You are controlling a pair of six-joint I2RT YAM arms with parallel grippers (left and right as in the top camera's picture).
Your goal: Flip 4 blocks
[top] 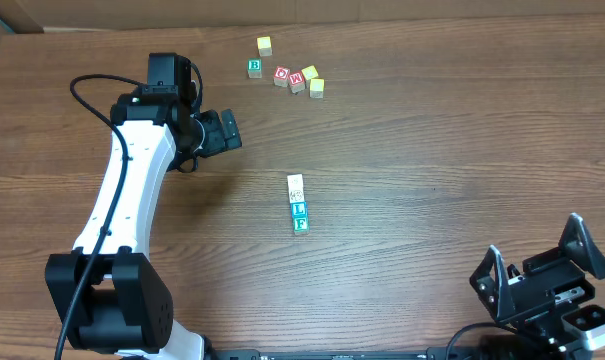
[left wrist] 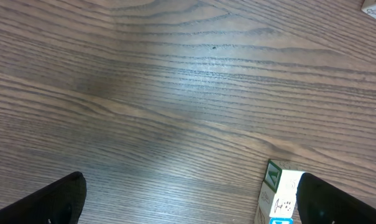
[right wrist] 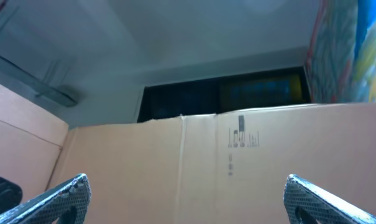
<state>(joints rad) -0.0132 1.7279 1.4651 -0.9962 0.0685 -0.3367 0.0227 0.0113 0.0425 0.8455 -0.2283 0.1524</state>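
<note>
The left gripper stands wide and empty near the lined-up blocks; the right gripper is wide, empty, well apart.

**Inspector A:** Table?
**Inspector B:** Brown wood grain, smooth. Low sheen where the light falls in the left wrist view.
**A:** Blocks?
**B:** Pale wood, matt. The letter faces carry printed blue and green colour.
**A:** Left arm?
**B:** White shell, smooth plastic by its look, slightly glossy. Joints black and matt. Cable black, rubbery-looking.
**A:** Background in the right wrist view?
**B:** Cardboard wall, tan, matt, with faint printed marks.
</note>
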